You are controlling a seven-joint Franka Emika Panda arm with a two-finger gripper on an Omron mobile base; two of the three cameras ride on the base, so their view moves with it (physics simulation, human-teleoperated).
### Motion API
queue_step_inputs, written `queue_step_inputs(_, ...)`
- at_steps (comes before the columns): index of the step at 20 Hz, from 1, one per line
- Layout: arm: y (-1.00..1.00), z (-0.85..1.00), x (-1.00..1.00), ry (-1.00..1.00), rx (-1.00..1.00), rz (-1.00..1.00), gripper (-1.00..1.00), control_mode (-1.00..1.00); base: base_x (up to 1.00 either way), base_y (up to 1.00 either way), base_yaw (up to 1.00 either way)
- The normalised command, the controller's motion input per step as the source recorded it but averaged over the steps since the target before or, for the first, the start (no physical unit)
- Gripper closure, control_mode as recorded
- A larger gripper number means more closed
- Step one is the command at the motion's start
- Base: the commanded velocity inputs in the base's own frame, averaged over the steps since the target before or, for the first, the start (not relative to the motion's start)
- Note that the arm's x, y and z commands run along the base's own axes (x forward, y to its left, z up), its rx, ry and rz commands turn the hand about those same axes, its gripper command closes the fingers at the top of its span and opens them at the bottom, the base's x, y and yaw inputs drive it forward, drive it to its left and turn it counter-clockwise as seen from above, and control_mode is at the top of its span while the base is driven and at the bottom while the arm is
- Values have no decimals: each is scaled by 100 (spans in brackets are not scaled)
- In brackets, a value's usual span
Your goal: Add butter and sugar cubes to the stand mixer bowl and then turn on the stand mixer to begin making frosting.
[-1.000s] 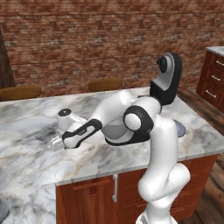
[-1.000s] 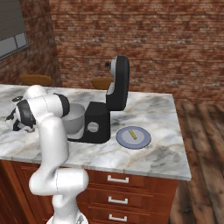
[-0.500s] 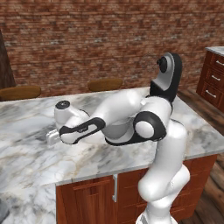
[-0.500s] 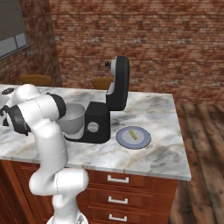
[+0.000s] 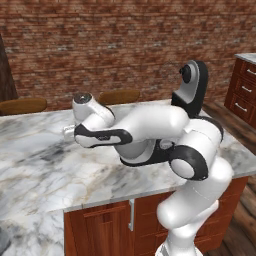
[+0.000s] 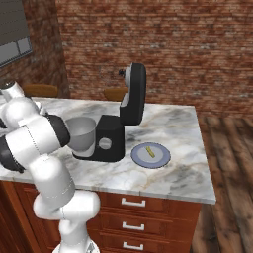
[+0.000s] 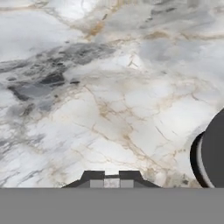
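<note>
One squat black stand mixer (image 6: 118, 126) is seen on the white-and-grey marble worktop (image 6: 173, 123), its rounded black head tilted up and back, and its round grey side knob facing the right base camera. One deep round grey metal bowl (image 6: 80, 134) sits upright on the mixer's base, directly left of the mixer body, mouth upward. Just right of the mixer in the right base view lies one flat round grey-blue plate (image 6: 150, 155). On that plate one thin pale-yellow butter stick (image 6: 149, 151) is seen lying flat, its long axis running diagonally from near-right to far-left as seen from that camera. Any sugar cubes on the worktop are too small to be made out or counted.

The white arm is stretched well to the left of the mixer, low over bare marble. In the hand view the end effector (image 7: 111, 176) is pointed at the worktop, with its two dark fingertips (image 7: 92, 176) close together and a small pale sugar cube held between them. A dark round edge with a pale rim is cut off at the right of the hand view; what it is cannot be told.
</note>
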Motion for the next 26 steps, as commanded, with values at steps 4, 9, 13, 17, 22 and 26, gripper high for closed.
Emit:
queue_step_inputs(4,-65,97,26,-1,1,-29,100,-100,0,0,0)
queue_step_inputs(9,-76,51,31,0,0,-27,100,-100,0,0,0)
queue_step_inputs(13,-77,8,30,0,0,-24,100,-100,0,0,0)
queue_step_inputs(17,-76,-3,5,0,0,-23,100,-100,0,0,0)
queue_step_inputs(22,-56,-35,0,0,0,-18,100,-100,0,0,0)
queue_step_inputs(26,-26,-45,0,0,0,-14,100,-100,0,0,0)
